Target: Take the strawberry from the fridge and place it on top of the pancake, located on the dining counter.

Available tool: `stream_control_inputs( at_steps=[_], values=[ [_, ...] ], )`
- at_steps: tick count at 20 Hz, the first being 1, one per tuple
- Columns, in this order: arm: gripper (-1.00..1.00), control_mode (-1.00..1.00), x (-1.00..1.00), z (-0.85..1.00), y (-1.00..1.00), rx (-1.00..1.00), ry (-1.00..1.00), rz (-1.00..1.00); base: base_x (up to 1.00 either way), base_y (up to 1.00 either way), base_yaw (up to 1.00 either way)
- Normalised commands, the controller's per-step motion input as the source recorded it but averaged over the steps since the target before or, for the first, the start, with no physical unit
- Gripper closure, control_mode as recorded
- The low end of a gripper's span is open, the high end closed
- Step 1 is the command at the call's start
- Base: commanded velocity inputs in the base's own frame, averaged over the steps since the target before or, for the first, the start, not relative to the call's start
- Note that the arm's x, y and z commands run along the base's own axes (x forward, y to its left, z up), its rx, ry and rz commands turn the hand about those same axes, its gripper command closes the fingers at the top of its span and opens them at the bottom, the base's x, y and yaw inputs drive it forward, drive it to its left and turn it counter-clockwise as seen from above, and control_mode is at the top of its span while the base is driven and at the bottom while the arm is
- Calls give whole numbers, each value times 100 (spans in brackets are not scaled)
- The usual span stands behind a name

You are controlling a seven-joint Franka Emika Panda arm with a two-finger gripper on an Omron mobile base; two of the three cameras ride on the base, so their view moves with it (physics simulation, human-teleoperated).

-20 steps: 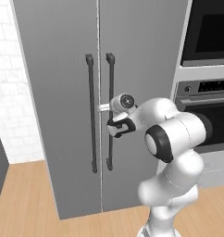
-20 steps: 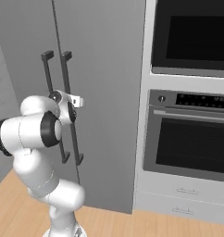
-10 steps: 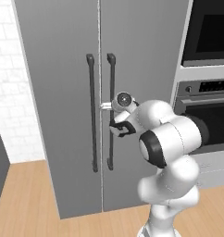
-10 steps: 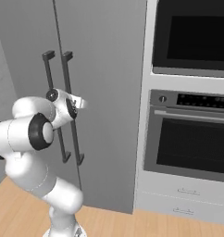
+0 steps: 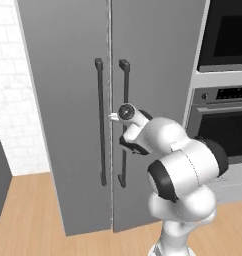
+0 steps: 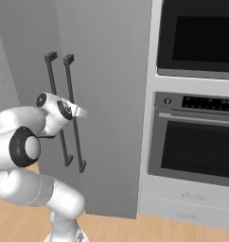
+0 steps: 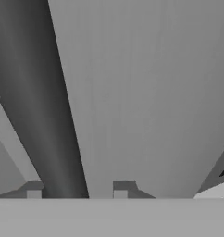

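Left base view: arm is reaching to the fridge, right door slightly ajar; gripper is sitting at the right handle.

Right base view: oven is standing right of the fridge.

Hand view: jaws are straddling the handle bar, not clamping it. Strawberry is presumably inside. Next: pull door open.

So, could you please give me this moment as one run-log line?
stage: opening fridge | doors: left closed, right slightly ajar | hand: fingertips either side of right door handle, not clamping it | next: probably pull door open
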Motion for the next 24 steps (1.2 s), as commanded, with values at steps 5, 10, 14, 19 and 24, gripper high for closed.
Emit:
stream_control_inputs(
  at_steps=[5, 10, 14, 19, 24],
  values=[
    [100, -100, -80, -43, -100, 4, -21, 0, 0, 0, 0],
    [100, -100, -93, -18, -100, 1, -9, 0, 0, 0, 0],
    [100, -100, -92, 0, -100, 1, 0, 0, 0, 0, 0],
    [100, -100, -88, 0, -100, 1, 0, 0, 0, 0, 0],
    [100, -100, -76, -9, -100, 3, -4, 0, 0, 0, 0]
  ],
)
